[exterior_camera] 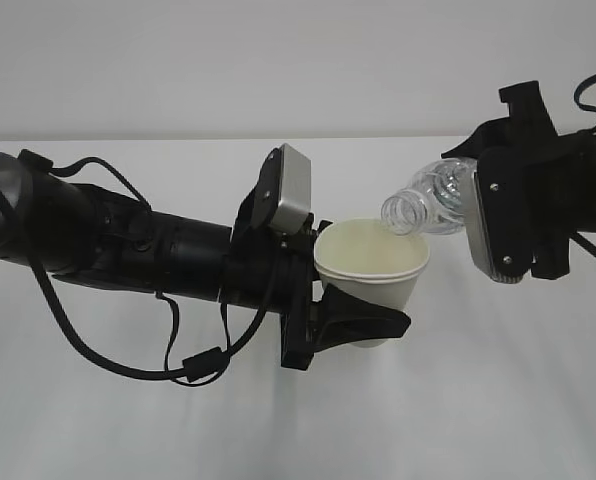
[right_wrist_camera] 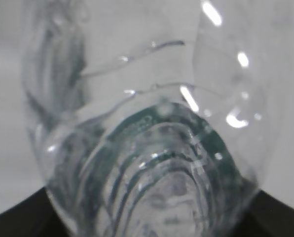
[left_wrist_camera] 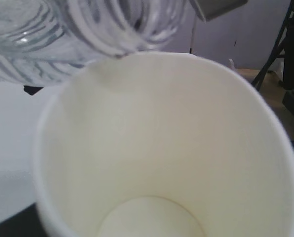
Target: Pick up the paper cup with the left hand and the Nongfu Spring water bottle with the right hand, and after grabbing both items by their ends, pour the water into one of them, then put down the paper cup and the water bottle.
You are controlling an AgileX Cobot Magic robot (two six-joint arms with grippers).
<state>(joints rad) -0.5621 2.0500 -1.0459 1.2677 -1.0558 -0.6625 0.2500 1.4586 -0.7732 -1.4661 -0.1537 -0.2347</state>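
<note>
Exterior view: right hand (exterior_camera: 478,215) tips bottle (exterior_camera: 428,200) over cup (exterior_camera: 373,265).

The water bottle (exterior_camera: 423,205) overlaps only the edge of the paper cup (exterior_camera: 371,262) mouth; table (exterior_camera: 498,400) below lies open.

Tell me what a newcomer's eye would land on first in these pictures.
Mid-frame, above the white table, the paper cup sits in the left hand, its cream inside showing no water. The Nongfu Spring water bottle, gripped by the right hand, tips its mouth over the cup's rim from the right.
</note>
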